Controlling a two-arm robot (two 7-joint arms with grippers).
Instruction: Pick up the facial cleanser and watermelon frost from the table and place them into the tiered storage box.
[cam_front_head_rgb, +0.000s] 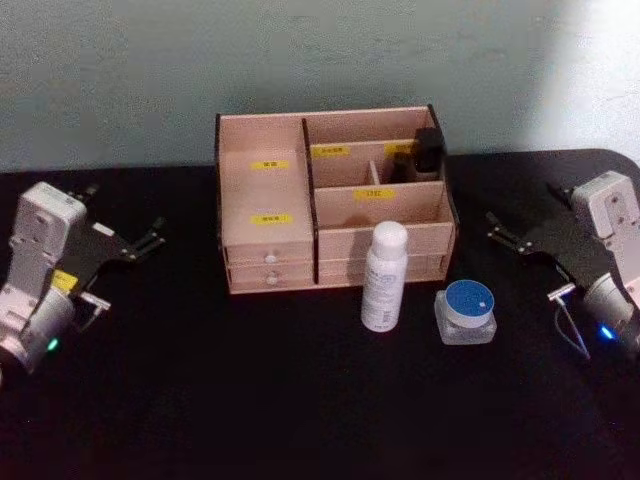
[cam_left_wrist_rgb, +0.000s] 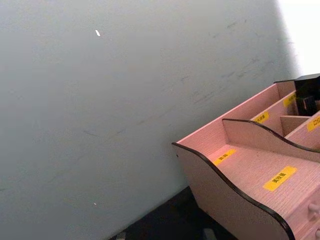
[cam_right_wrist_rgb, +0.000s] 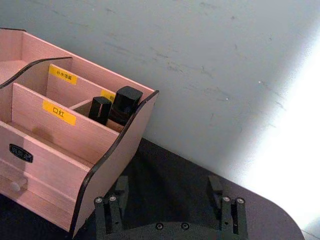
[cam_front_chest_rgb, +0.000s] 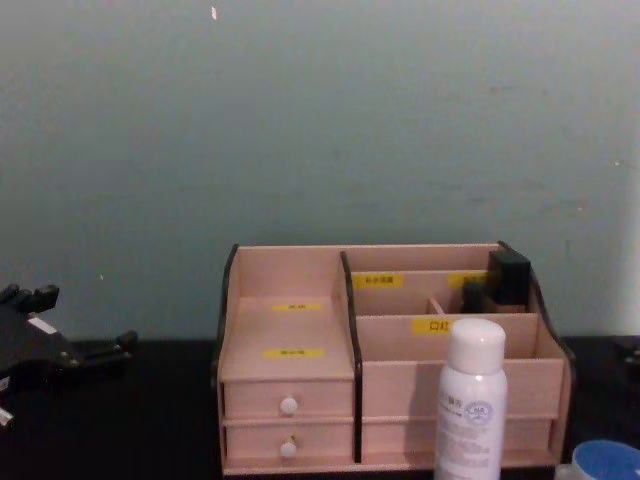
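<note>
Setup: a black table (cam_front_head_rgb: 250, 400) carries everything. The tiered storage box (cam_front_head_rgb: 385, 243) stands at the far middle, close to the wall, with its drawers facing us. Its open compartments look bare, apart from dark containers (cam_front_head_rgb: 428, 150) in the back right one.

Left hand (cam_front_head_rgb: 152, 236): hovers near the table's left side, well apart from the box, fingers spread, holding nothing. Right hand (cam_front_head_rgb: 497, 230): mirrors it on the right side, fingers wide apart and bare, pointing inward towards the box.

White bottle (cam_front_head_rgb: 384, 275), which we take for the facial cleanser: upright, long axis vertical, just in front of the box's right half. We cannot tell whether it touches the front panel. Clear jar (cam_front_head_rgb: 468, 310) with a blue lid, which we take for the watermelon frost: just beside the bottle on its right, not touching it, and a little nearer to us.

Judgement: both things lie right of centre, so the right hand is the nearer one. The jar sits between the bottle and that hand, inward of the fingers and slightly towards us. The bottle lies further inward, past the jar. We expect a sideways reach for the bottle would meet the jar first, so the jar should go first, or the bottle should be approached from above
</note>
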